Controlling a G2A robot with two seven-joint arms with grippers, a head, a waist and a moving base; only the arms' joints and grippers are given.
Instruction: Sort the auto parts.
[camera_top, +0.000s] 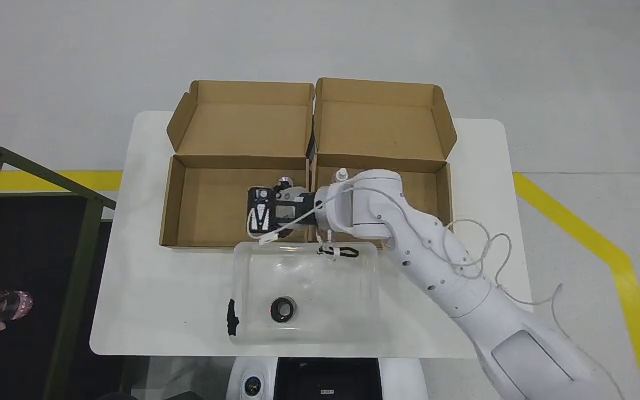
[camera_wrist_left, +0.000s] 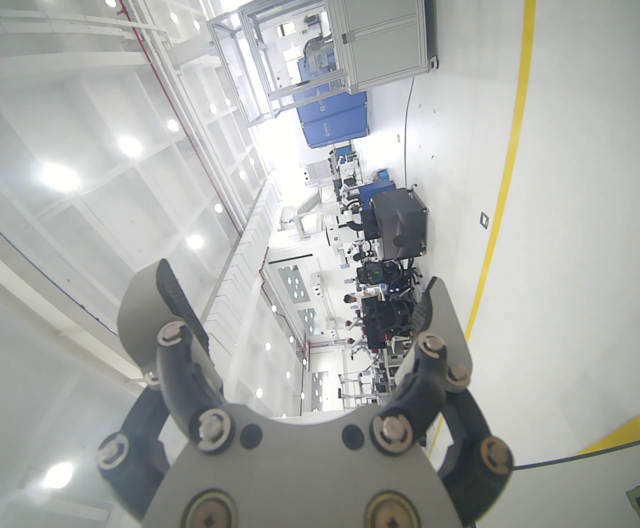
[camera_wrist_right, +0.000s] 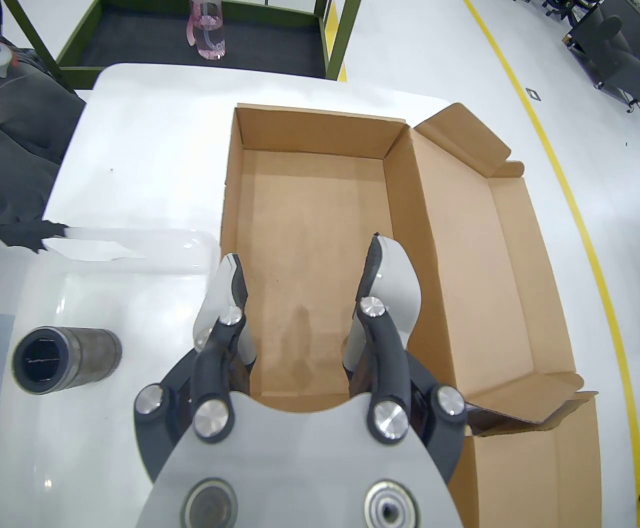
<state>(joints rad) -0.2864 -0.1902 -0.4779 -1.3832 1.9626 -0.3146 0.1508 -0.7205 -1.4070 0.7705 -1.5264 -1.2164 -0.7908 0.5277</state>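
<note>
The right gripper (camera_wrist_right: 306, 260) hangs over the left cardboard box (camera_wrist_right: 310, 200) with its jaws spread and nothing between them; directly beneath the fingertips is the box's bare brown floor. Behind the gripper, on the robot's side of it, a clear plastic tray (camera_top: 370, 300) sits on the white table (camera_top: 140, 250), touching the box's near wall. In the tray, well apart from the fingers, a metal cylinder part (camera_wrist_right: 65, 357) stands upright on its end. A small black part (camera_top: 232, 318) sits at the tray's edge farther from the gripper. The left gripper (camera_wrist_left: 300, 280) is also spread wide and empty, pointing out at the room.
</note>
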